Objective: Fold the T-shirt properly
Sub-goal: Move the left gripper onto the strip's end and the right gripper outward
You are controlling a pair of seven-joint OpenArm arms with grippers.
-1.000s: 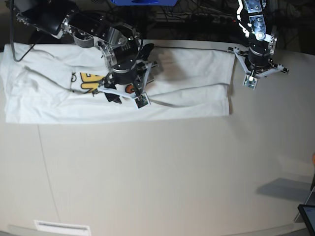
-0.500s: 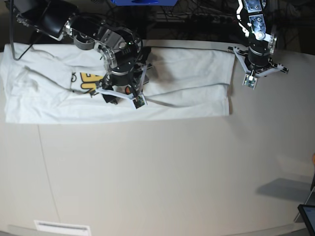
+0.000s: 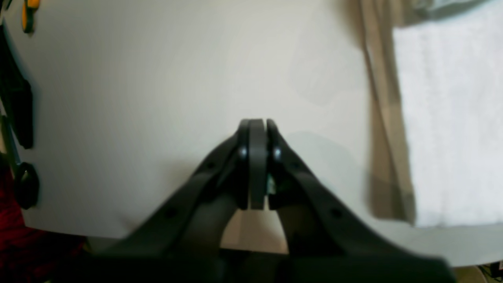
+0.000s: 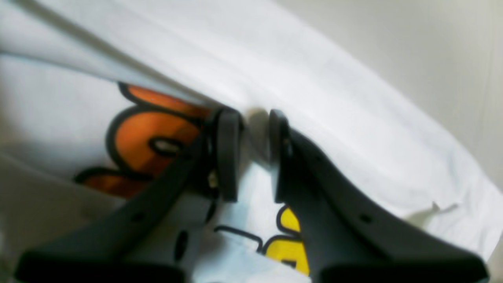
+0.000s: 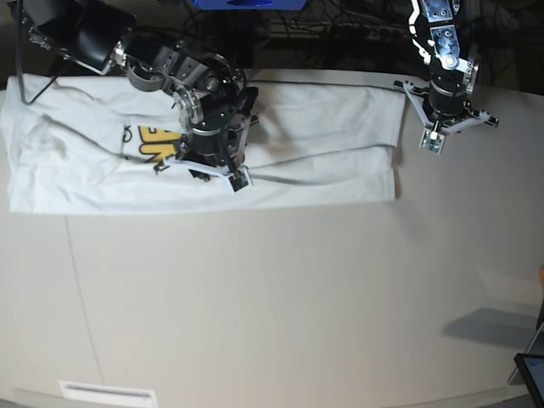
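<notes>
The T-shirt (image 5: 323, 127) lies spread along the far side of the table, white, with a yellow and orange print partly under the arm. My right gripper (image 5: 212, 172) is down on it beside the print. In the right wrist view its fingertips (image 4: 228, 129) are closing at a raised fold of white cloth (image 4: 334, 98), next to the orange letters. My left gripper (image 5: 433, 140) hovers just off the shirt's right edge. In the left wrist view that gripper (image 3: 257, 125) is shut with nothing in it over bare table, the shirt's edge (image 3: 452, 118) to one side.
The beige table (image 5: 272, 297) stretches toward the front. A dark tablet-like object (image 5: 531, 374) sits at the front right corner. A white strip (image 5: 106, 393) lies at the front left edge. Cables and dark gear run behind the table's far edge.
My right gripper has turned and settled lower on the shirt, and its jaws have narrowed and are still closing at a fold by the print. The left arm has not moved.
</notes>
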